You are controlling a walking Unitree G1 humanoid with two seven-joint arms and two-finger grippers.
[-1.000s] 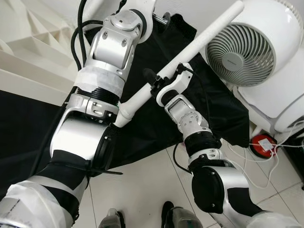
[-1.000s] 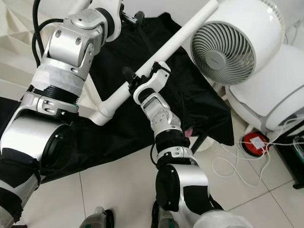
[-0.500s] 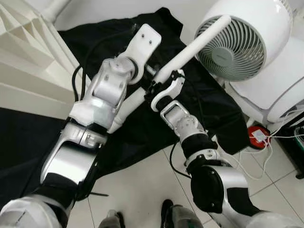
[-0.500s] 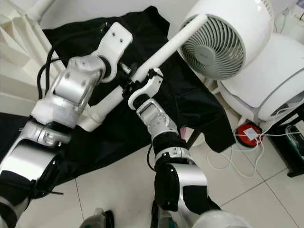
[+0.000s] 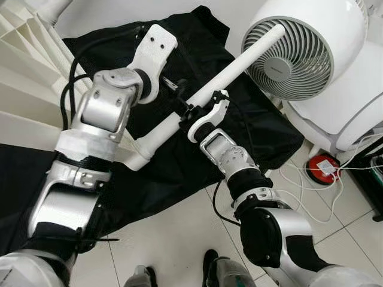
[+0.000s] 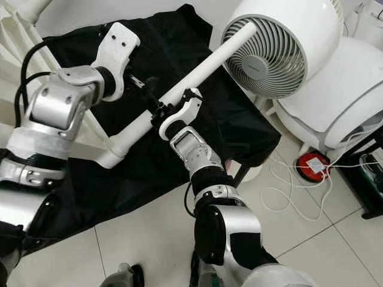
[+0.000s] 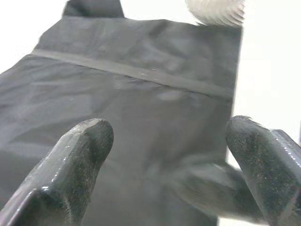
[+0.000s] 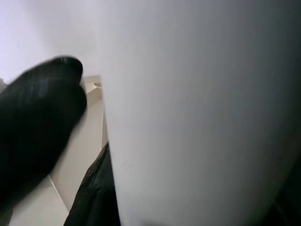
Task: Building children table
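Two silver arms reach forward over a black cloth [image 5: 197, 161] spread over a table. Farthest left stands a white ribbed panel [image 5: 24, 78], its slanted ridges running beside the left arm. The left gripper [image 7: 164, 165] is raised above the cloth, its jaws spread wide with nothing between them; in the left wrist view the two black fingertips [image 7: 84, 141] stand well apart, with dark fabric and a grey seam line behind them. From the head cameras that gripper's white wrist plate [image 5: 154, 51] tilts up and away, near the tube but apart from it.

A long white table leg [image 5: 236, 66], a round tube, runs on a slant from lower left to upper right. Its lower end carries a wider collar [image 5: 139, 158] close beside the left forearm, and its upper end crosses in front of the fan grille. The right gripper [image 5: 197, 116] is at the tube's middle, jaws open around it; in the right wrist view the pale tube [image 8: 197, 113] stands clear of one black finger [image 8: 37, 122].

To the right stands a large white fan [image 5: 305, 54] with a round grey grille. Below it on the floor lie a red and white device [image 5: 323, 167] and loose white cables [image 5: 299, 191].
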